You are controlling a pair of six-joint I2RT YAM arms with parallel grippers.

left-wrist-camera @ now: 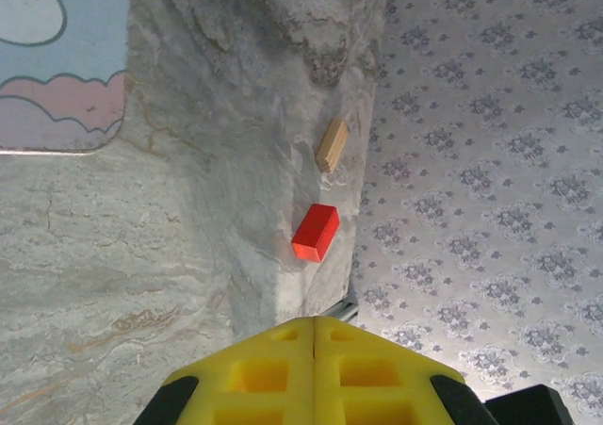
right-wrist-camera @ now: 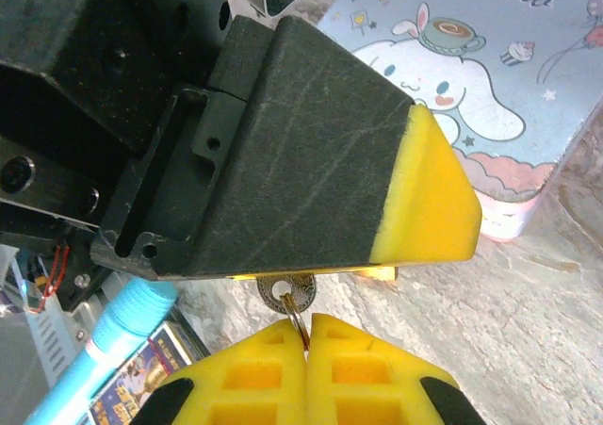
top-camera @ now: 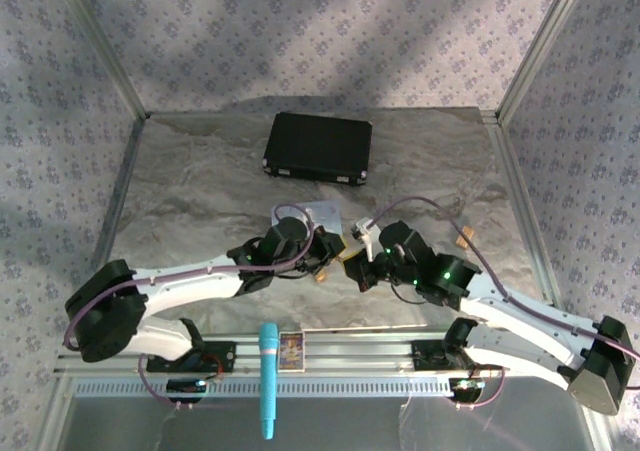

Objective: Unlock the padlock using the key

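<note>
Silvery key pinched by right gripper; left gripper closed, seemingly on mostly hidden padlock.

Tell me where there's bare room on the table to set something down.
Bare cloth lies at the far left, between the black case and the left wall, and at the far right, between case and tan peg. The centre is crowded: left gripper and right gripper meet beside the cartoon tin.
</note>
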